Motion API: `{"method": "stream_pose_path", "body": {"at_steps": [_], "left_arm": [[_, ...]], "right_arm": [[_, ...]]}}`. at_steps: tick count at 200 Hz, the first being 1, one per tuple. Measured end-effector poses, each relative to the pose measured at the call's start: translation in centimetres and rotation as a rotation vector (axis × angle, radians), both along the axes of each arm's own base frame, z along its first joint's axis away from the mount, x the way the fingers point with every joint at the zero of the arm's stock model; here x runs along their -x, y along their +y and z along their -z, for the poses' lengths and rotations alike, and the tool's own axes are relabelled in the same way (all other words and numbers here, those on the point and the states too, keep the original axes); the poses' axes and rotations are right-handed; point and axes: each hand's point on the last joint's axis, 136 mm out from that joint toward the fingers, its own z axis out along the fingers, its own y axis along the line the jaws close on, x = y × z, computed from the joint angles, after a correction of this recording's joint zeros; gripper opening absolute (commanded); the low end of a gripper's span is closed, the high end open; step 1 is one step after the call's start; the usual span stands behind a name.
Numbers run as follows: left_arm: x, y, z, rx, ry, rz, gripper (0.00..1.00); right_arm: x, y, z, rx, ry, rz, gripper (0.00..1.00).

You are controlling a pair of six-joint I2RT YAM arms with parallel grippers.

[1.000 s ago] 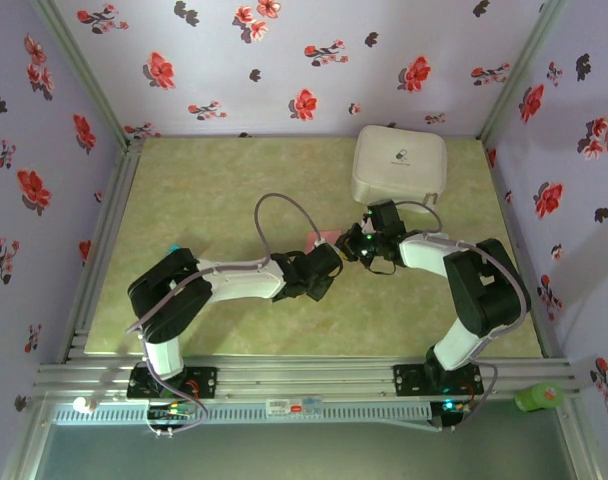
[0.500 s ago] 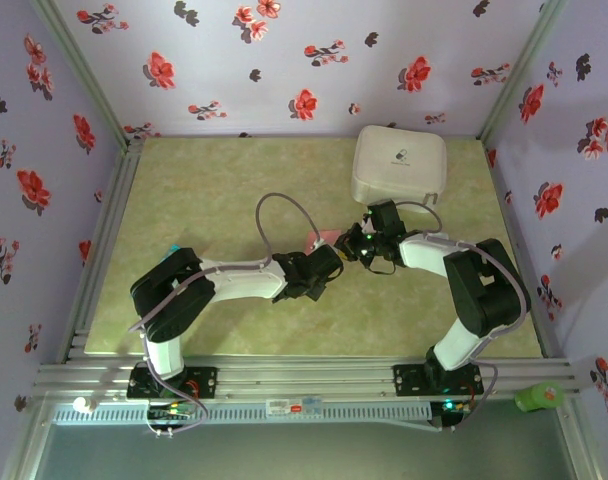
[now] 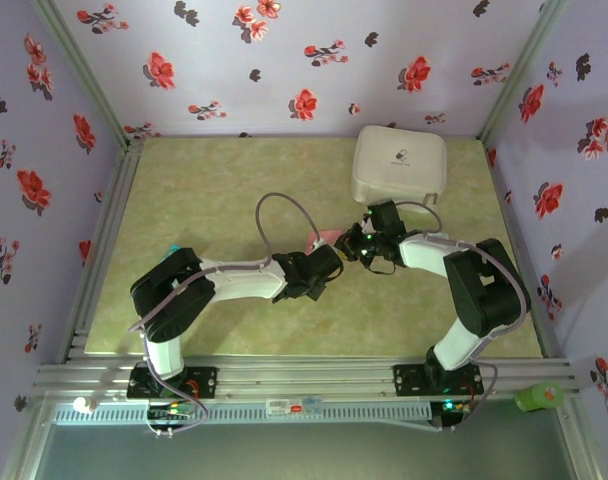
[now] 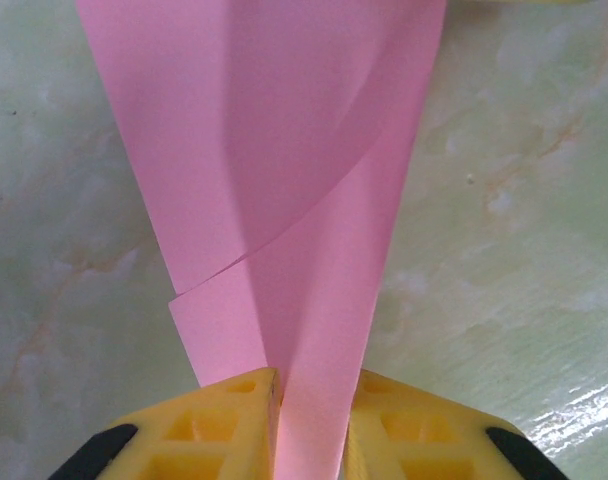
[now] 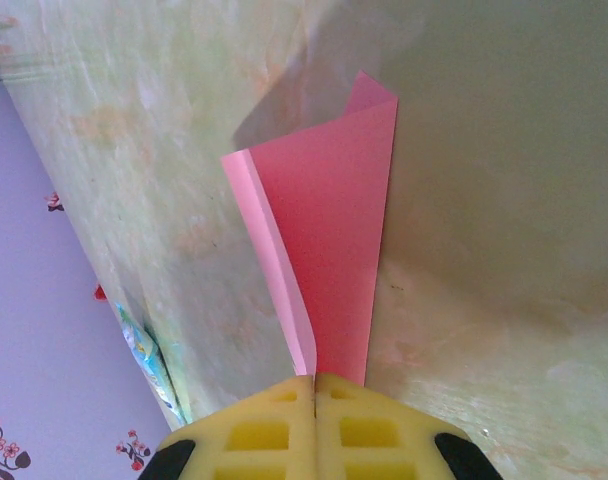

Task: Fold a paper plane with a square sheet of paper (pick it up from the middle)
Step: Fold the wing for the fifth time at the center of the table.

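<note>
Both arms are reaching low over the table, elbows bent, wrists meeting at its centre. The left gripper is pointing toward 2 o'clock, its yellow fingers part open on either side of the paper. It seems to be closing around the folded narrow end, though the view is very close. The right gripper, pointing toward 9 o'clock, is pinching the paper's other end with its jaws flat together. The paper is hanging between them at centre. A white case is sitting at 1 o'clock.
</note>
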Motion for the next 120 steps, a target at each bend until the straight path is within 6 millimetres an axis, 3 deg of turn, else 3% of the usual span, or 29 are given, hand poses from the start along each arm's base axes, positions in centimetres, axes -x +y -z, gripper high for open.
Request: {"method": "stream_pose_path", "body": {"at_steps": [35, 72, 98, 120], "left_arm": [[-0.08, 0.08, -0.04, -0.003, -0.005, -0.004, 0.25], [-0.1, 0.1, -0.04, -0.004, -0.006, -0.004, 0.12], [-0.17, 0.17, -0.07, -0.007, -0.011, -0.007, 0.06], [-0.19, 0.16, -0.08, -0.004, -0.011, -0.011, 0.03]], "right_arm": [[0.0, 0.0, 0.0, 0.0, 0.0, 0.0, 0.0], [0.0, 0.0, 0.0, 0.0, 0.0, 0.0, 0.01], [0.0, 0.0, 0.0, 0.0, 0.0, 0.0, 0.05], [0.02, -0.06, 0.06, 0.004, 0.001, 0.001, 0.15]]}}
